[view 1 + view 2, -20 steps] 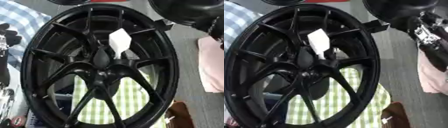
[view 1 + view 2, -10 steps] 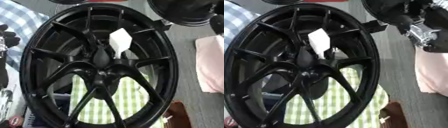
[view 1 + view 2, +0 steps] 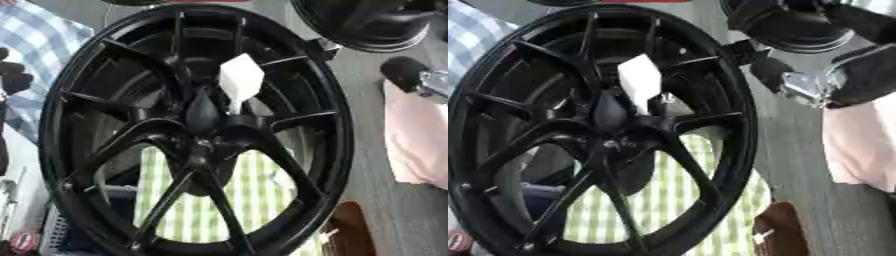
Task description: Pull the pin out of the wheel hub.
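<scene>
A large black wheel hub [image 3: 197,135] with thin spokes fills most of both views, standing tilted so its open face is turned toward the camera. Its rim runs from the top edge down to the bottom edge. Through the lower gaps between the spokes a green-and-white checked cloth [image 3: 245,200] shows behind it. A blue-and-white checked cloth [image 3: 44,60] lies to the upper left, partly covered by the rim. A second dark round wheel [image 3: 372,22] sits at the upper right, just beyond the hub's rim. A pink cloth [image 3: 420,145] lies along the right edge on the grey desk [image 3: 389,215]. A brown object [image 3: 785,230] shows at the lower right, near the foot of the rim.

The right hand [image 3: 815,82] comes in from the upper right, black with a silver joint, and hangs just beside the outer rim of the hub, apart from the pin; whether its fingers are curled or straight I cannot tell. The left hand [image 3: 13,75] shows only as dark fingers at the left edge, outside the rim, and its state cannot be told either.

The pin [image 3: 240,82], with a white faceted head on a short stem, stands in the hub just above the centre where the spokes meet, still seated.
</scene>
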Robot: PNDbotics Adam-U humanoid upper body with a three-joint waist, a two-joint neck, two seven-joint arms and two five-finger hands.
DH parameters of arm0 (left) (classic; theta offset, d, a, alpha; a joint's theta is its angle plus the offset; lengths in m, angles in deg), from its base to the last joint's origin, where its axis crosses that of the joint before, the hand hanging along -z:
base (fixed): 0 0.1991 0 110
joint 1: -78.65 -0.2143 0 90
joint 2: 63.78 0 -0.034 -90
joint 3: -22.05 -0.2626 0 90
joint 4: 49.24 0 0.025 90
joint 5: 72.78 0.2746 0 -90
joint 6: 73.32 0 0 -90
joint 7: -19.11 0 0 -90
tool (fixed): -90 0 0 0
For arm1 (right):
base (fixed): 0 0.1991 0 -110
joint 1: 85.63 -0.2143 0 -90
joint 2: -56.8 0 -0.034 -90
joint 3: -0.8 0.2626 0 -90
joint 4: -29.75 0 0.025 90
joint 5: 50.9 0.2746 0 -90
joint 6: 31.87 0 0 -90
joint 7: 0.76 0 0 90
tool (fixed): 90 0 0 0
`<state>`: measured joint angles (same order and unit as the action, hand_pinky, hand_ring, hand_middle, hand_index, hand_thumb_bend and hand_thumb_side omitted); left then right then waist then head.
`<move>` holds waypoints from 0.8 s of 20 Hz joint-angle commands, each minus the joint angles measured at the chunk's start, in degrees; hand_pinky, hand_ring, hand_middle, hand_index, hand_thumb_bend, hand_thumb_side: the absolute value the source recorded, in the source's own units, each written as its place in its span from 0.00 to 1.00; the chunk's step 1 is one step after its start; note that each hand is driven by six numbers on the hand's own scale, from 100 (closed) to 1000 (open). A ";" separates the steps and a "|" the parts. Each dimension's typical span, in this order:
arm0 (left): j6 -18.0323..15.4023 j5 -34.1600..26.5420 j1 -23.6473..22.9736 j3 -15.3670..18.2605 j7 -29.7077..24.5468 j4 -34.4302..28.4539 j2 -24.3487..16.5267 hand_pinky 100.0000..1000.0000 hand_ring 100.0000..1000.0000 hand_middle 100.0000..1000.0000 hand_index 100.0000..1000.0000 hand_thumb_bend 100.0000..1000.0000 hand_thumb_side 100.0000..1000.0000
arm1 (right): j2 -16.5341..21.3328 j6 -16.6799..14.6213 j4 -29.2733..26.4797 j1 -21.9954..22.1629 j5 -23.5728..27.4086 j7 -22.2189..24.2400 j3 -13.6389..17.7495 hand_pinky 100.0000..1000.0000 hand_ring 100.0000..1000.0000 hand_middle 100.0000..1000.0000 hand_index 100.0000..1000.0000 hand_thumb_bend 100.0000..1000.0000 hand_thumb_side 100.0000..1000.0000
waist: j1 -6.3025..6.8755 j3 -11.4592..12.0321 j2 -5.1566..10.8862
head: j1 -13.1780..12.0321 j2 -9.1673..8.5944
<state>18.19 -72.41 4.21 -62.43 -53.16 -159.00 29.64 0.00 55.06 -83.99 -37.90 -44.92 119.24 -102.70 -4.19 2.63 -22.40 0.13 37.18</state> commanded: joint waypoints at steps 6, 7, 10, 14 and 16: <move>-0.13 0.25 -0.11 -0.53 -0.84 -0.45 -1.58 0.69 0.59 0.54 0.74 0.00 0.66 | -4.12 4.45 0.40 -9.47 -5.64 6.19 -5.38 0.89 0.82 0.76 0.82 0.23 0.42 | -1.28 1.32 2.06 | 2.06 0.49; -0.13 0.26 -0.14 -0.47 -0.78 -0.43 -1.62 0.69 0.59 0.54 0.74 0.00 0.66 | -5.29 5.17 1.26 -10.99 -6.57 7.13 -6.07 0.89 0.82 0.76 0.82 0.19 0.43 | -1.33 1.28 2.06 | 2.10 0.47; -0.16 0.26 -0.11 -0.35 -0.62 -0.45 -1.73 0.69 0.59 0.54 0.74 0.00 0.66 | -8.73 6.15 5.03 -15.54 -8.15 9.94 -7.76 0.90 0.83 0.77 0.83 0.26 0.42 | -1.56 1.33 2.00 | 2.64 0.55; -0.18 0.23 0.27 -0.44 -0.64 -0.52 -1.83 0.69 0.59 0.54 0.74 0.00 0.66 | -12.15 6.33 10.34 -19.15 -9.59 12.32 -8.50 0.90 0.83 0.77 0.83 0.28 0.42 | -1.93 1.96 1.91 | 3.71 0.23; -0.17 0.19 0.46 -0.51 -0.71 -0.53 -1.80 0.69 0.59 0.54 0.74 0.00 0.66 | -13.64 5.69 13.26 -20.19 -10.53 12.70 -8.70 0.90 0.84 0.77 0.84 0.29 0.41 | -2.06 2.39 1.76 | 4.19 0.07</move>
<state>18.15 -72.41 4.04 -62.83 -53.77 -158.64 29.11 -13.71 60.97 -72.09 -56.98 -54.63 131.46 -111.82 -6.59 5.08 -22.12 3.89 37.70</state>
